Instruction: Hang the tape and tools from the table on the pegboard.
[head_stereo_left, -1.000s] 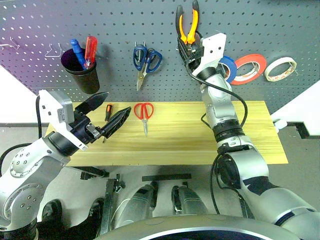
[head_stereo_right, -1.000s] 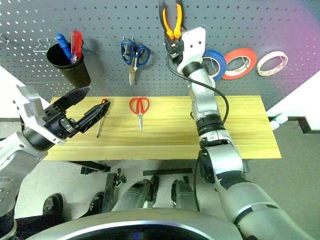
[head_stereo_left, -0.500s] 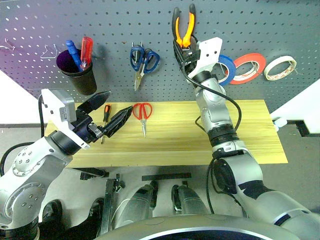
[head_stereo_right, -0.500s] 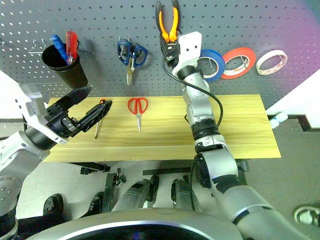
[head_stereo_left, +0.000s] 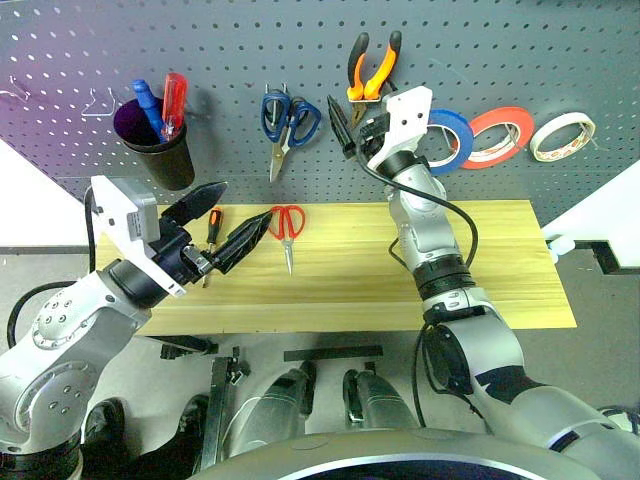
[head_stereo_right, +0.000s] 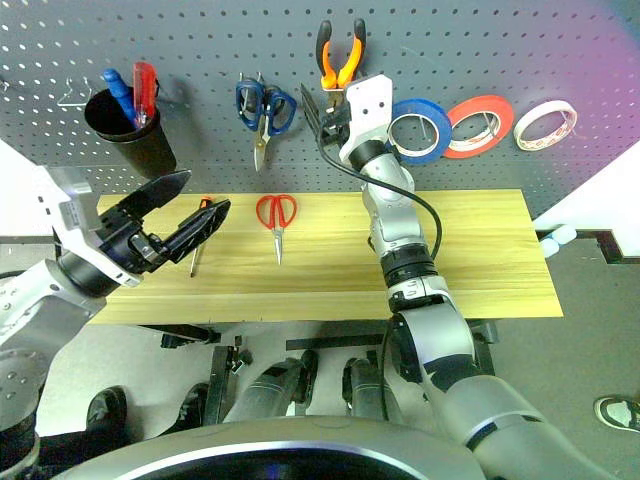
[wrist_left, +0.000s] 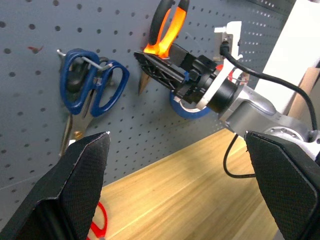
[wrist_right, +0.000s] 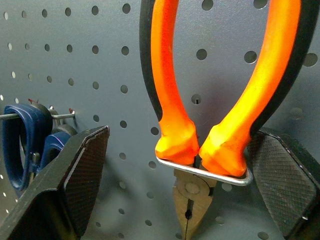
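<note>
The right claw is raised against the large dark grey perforated pegboard, its two black fingers spread wide apart and gripping nothing. Between and just beyond those fingers, in the right wrist view, the orange-and-black-handled pliers hang nose down in a thin metal wire loop hook, handles up, clear of both pads. To that claw's left on the board hang blue-handled scissors; to its right sit a blue tape roll, a red-orange tape roll and, farthest off, the thin cream-white ring of masking tape. The left claw hovers low over the left end of the long light wooden desk, fingers wide apart and empty. Just beyond its tips the small screwdriver with the orange-and-black handle lies on the desk, and slightly to the claw's right lie the red-handled scissors, blades pointing toward the robot. Above that claw a black cup on the board holds a blue screwdriver and a red screwdriver.
</note>
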